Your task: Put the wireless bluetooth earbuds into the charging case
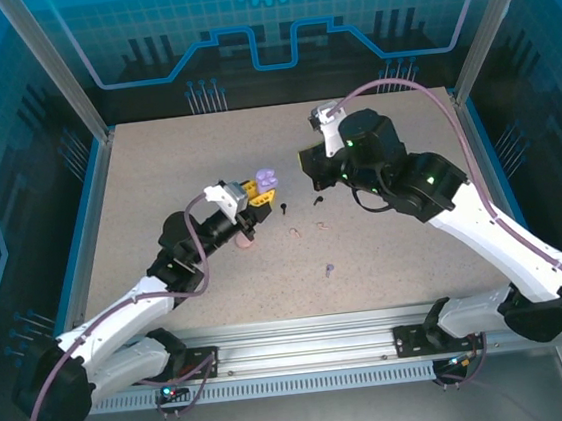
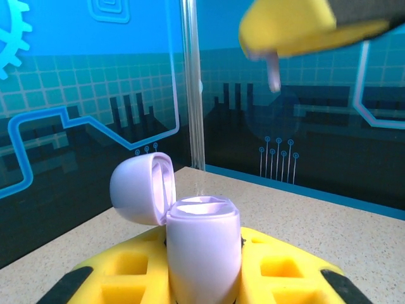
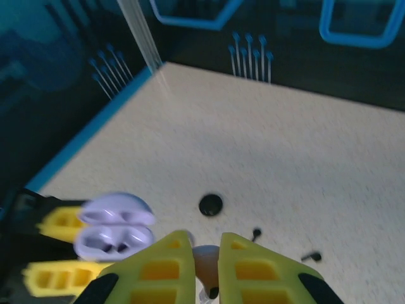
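Note:
My left gripper [image 1: 256, 195] is shut on an open lilac charging case [image 2: 201, 253], held upright between the yellow fingers [image 2: 126, 272], with its lid [image 2: 140, 188] swung back to the left. The case [image 1: 268, 179] sits just left of my right gripper [image 1: 306, 178]. That right gripper [image 3: 204, 253] is shut on a pale lilac earbud [image 3: 206, 266]. In the left wrist view the earbud's stem [image 2: 273, 73] hangs from the right gripper's yellow finger [image 2: 297, 25], above and to the right of the case. The case's two sockets [image 3: 114, 239] show at the lower left of the right wrist view.
Loose earbuds lie mid-table: two black [image 1: 287, 208] [image 1: 318, 202], two pale pink [image 1: 294, 231] [image 1: 320, 225] and a lilac one [image 1: 329, 270]. A pink round case [image 1: 246, 242] rests by the left wrist. A small round black object [image 3: 211, 204] lies beyond the right fingers.

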Tool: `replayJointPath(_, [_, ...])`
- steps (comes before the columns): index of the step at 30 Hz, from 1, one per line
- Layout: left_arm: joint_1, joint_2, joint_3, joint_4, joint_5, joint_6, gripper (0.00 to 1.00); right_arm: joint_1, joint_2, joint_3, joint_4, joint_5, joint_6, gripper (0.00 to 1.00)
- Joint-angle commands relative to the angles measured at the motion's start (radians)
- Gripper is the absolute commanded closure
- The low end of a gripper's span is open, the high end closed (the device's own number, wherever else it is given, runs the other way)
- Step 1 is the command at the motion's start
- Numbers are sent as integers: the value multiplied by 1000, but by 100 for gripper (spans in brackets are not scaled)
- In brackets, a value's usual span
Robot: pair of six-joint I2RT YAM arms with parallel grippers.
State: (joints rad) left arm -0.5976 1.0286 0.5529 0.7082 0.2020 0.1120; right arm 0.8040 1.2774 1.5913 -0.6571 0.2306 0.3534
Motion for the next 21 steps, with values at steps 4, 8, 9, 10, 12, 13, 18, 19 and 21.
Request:
replayJointPath(4, [-28,34,54,130,-21,43,100,2,-36,-70,221,-153,-83,89])
replayJointPath(8, [-42,68,70,194,-28,46,100,4,-53,-121,312,-196,-87,89])
replayJointPath(9, [-45,78,75,210,-27,47,100,4,-55,-130,327,-201,-83,89])
replayJointPath(10, [-46,88,80,224,-27,49,100,4,-54,-133,336,-204,-80,89])
replayJointPath(12, [-47,105,88,243,-25,58,100,6,-53,-140,350,-210,-73,89])
replayJointPath(13, [-47,114,92,249,-25,65,100,6,-50,-142,356,-211,-69,89])
replayJointPath(18, [-47,146,100,272,-16,81,100,14,-36,-135,353,-214,-66,89])
replayJointPath(19, [-47,149,103,275,-16,80,100,16,-30,-131,350,-213,-67,89])
replayJointPath(21, [-47,153,106,277,-15,81,100,21,-22,-121,343,-208,-71,89])
